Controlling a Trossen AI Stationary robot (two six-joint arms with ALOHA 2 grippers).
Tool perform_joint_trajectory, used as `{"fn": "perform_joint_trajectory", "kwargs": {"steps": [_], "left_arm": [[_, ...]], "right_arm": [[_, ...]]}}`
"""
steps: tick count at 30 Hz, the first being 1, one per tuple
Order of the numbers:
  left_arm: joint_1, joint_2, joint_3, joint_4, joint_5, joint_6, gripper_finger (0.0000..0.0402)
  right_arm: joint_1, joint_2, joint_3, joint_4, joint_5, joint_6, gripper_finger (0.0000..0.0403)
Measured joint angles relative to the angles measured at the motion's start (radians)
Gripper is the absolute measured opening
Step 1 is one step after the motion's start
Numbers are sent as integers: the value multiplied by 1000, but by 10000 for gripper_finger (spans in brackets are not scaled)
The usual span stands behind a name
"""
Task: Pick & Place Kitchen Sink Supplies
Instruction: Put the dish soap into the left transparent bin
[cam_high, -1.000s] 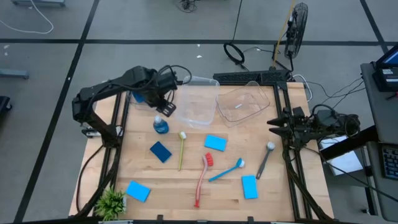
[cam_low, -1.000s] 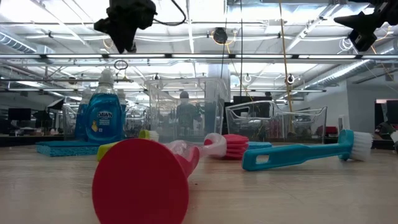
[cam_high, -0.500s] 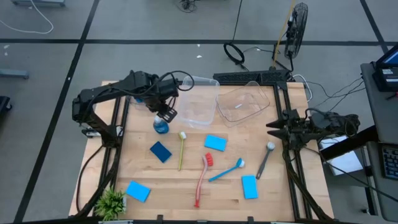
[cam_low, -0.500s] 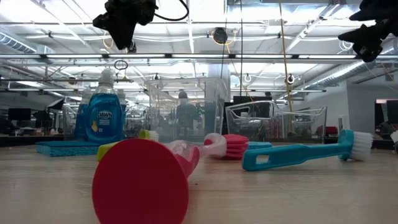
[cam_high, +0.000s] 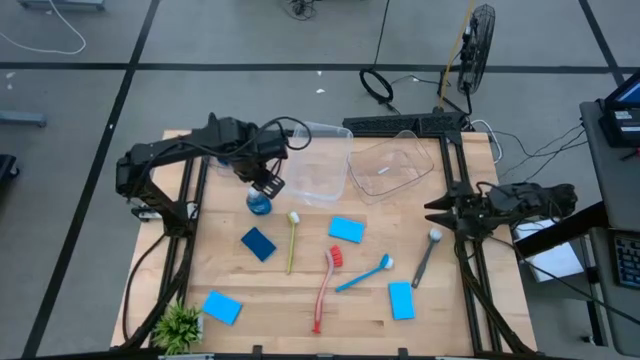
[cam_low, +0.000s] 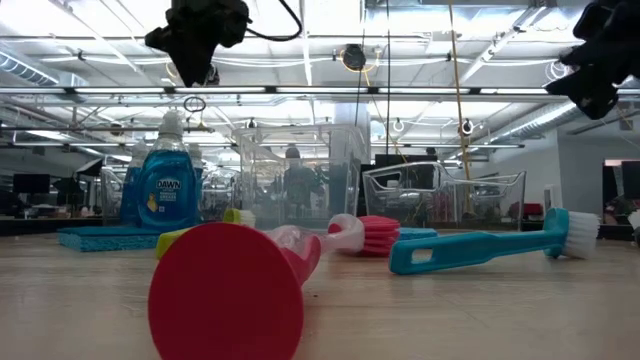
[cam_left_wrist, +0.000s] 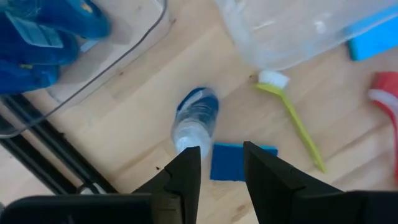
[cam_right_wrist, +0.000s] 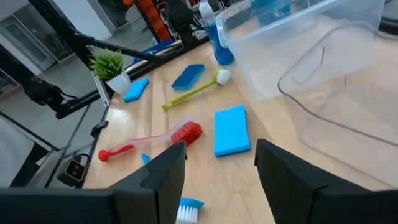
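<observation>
- The small clear bottle of blue liquid with a pale cap (cam_high: 259, 202) stands upright on the wooden table (cam_high: 300, 300), far-left, just beside the square clear plastic tub (cam_high: 318, 165); probably light, smooth and slippery, so best pinched across its flat body below the cap.
- The left gripper (cam_left_wrist: 219, 163) hovers above it, fingers narrowly parted, holding nothing.
- The right gripper (cam_right_wrist: 219, 155) waits at the right edge, fingers apart, empty.

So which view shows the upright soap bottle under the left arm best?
The low view: the soap bottle stands side-on, label readable. The left wrist view sees it from above, cap first; the high view shows a small blue blob; the right wrist view catches it far off.
</observation>
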Motion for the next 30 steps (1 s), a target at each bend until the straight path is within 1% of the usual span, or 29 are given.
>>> {"fn": "perform_joint_trajectory", "kwargs": {"steps": [4,7,11,15,20,24,27,30], "left_arm": [[0,0,-36,0,-7,-1,120],[0,0,-63,0,-9,59,120],[0,0,-82,0,-9,70,128],[0,-9,-82,1,-20,101,156],[0,-10,-82,2,-63,121,208],[-7,-10,-82,-2,-62,209,247],[-24,-10,-88,2,-62,272,265],[-38,-10,-114,-2,-61,277,270]], "right_arm": [[0,0,-32,29,0,14,183],[0,0,-42,47,0,14,183],[0,0,-42,50,0,14,183],[0,0,-42,50,1,14,183],[0,0,-42,50,2,25,183],[0,0,-42,58,2,25,183],[0,0,-42,58,2,26,183],[0,0,-42,58,3,26,183]]}}
